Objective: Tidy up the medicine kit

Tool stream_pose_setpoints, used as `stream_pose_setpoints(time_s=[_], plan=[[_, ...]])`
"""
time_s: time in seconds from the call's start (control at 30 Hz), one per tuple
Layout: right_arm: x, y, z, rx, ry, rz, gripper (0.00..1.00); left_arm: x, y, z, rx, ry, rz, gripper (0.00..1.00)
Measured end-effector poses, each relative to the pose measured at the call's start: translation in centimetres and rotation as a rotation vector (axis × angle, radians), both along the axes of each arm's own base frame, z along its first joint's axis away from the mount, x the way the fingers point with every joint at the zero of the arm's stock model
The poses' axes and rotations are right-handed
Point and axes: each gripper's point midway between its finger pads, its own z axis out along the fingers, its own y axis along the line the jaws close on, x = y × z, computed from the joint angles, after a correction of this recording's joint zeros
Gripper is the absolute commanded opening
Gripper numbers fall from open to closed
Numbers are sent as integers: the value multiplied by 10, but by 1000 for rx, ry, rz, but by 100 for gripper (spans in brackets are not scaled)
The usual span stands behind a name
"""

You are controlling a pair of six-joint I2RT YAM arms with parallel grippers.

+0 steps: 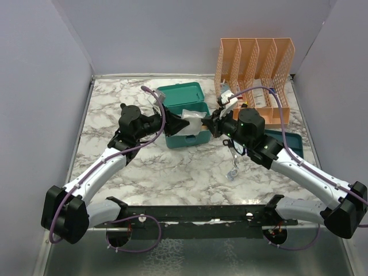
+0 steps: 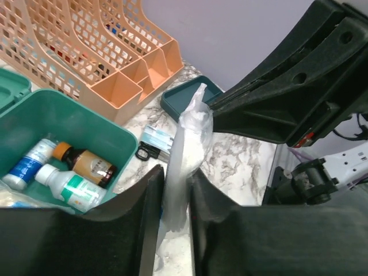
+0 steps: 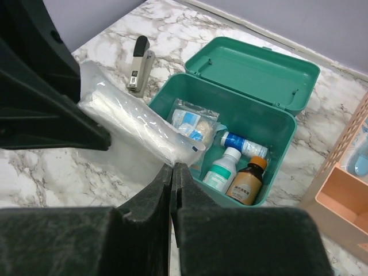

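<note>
No wording can be read anywhere. Inside the green box (image 3: 253, 112) the brown bottle (image 3: 246, 184) carries a tan label, the white bottle (image 3: 225, 171) a green one and the small bottle (image 3: 241, 145) a blue one, but the print on each is too small and blurred to make out.

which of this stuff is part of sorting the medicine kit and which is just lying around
Job in hand: medicine kit, bottles and sachet bag inside it, clear plastic packet pinched by left gripper and right gripper.
Lying about: stapler, orange mesh organizer, dark-teal tray.
</note>
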Motion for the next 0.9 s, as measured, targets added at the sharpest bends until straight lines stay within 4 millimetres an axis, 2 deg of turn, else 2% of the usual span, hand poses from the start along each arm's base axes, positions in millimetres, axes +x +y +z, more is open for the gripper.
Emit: stream_pose_setpoints(time_s=[0.03, 0.1, 0.13, 0.23, 0.27, 0.37, 0.47, 0.53, 0.73, 0.9], plan=[[0, 1, 1, 0, 2, 7, 1, 0, 0, -2, 4, -2, 1, 10], [-1, 4, 2, 2, 4, 17, 4, 2, 2, -2, 13, -17, 6, 7], [-1, 5, 3, 4, 7, 22, 9, 3, 3, -2, 14, -21, 10, 5], [-3, 6, 6, 26, 28, 44, 41, 11, 11, -2, 15, -24, 38, 1], [-2, 6, 7, 32, 33, 54, 47, 15, 16, -1, 13, -23, 53, 1], [4, 2, 18, 84, 67, 89, 58, 27, 28, 5, 4, -22, 95, 0], [14, -5, 28, 144, 111, 131, 62, 35, 34, 17, -13, -29, 119, 0], [16, -3, 33, 178, 145, 178, 62, 36, 33, 27, -31, -33, 118, 1], [8, 20, 39, 304, 254, 337, 62, 41, 30, 62, -93, -35, 117, 1], [7, 36, 57, 420, 278, 450, 60, 39, 27, 83, -154, -19, 93, 1]])
